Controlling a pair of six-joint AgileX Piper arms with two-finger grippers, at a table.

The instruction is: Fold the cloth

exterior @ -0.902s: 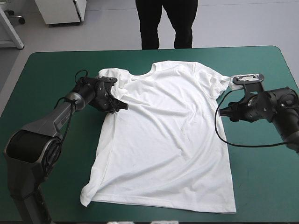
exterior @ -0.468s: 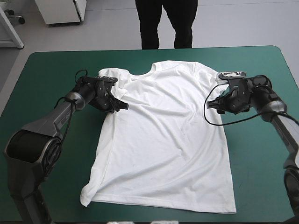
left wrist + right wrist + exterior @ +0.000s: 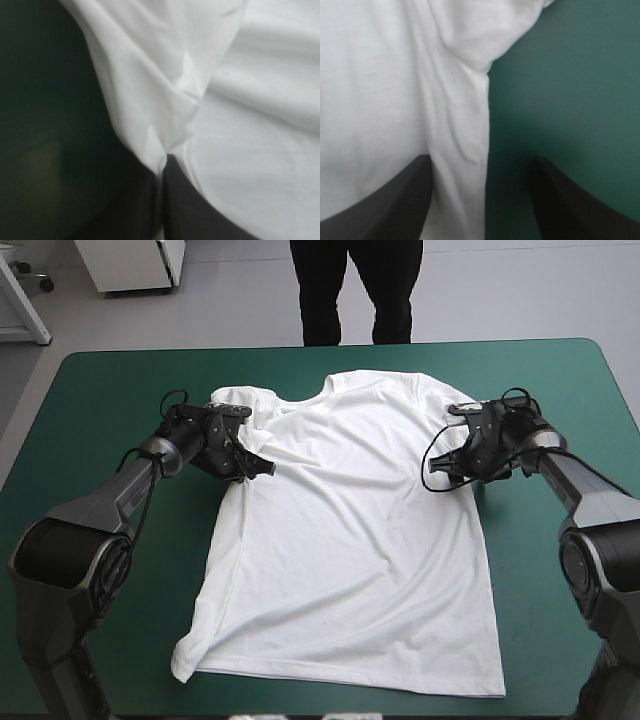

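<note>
Left wrist view: left gripper [image 3: 163,162] clenched on T-shirt [image 3: 250,125] fold (near sleeve). Right gripper [image 3: 482,159] released, side edge between its jaws.

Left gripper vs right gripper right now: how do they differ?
The left black-finned gripper is shut on the white short-sleeved T-shirt; the right black-finned gripper is open, holding nothing. Left's fingers meet on a cloth fold; right's straddle the shirt's side edge, one over the teal-green cover. Both sit at an armpit.
</note>
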